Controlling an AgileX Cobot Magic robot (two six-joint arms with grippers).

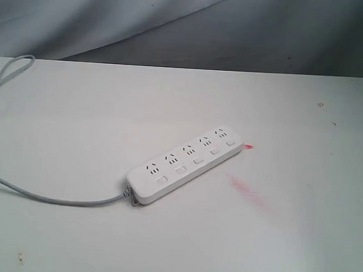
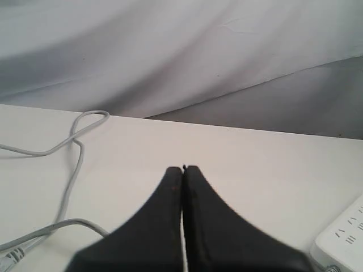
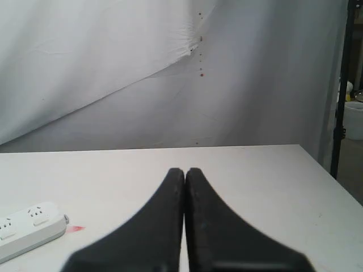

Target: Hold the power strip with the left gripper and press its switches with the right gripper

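Remote station view: my left end effector (image 2: 182, 168) and right end effector (image 3: 185, 169) hover with fingers pressed together, gripping nothing. Ahead of both and between them, touching neither, the power strip (image 1: 185, 162) lies flat on the tabletop (image 1: 298, 242). Its switches (image 1: 198, 160) face up, I judge for pressing from above. Its grey cord (image 1: 48, 196) trails slack towards the left end effector's side, which suits a hold there. A red smear (image 1: 247, 189) lies beside the strip, and a grey cloth backdrop (image 1: 176, 25) hangs beyond. I can read no brand or lettering.
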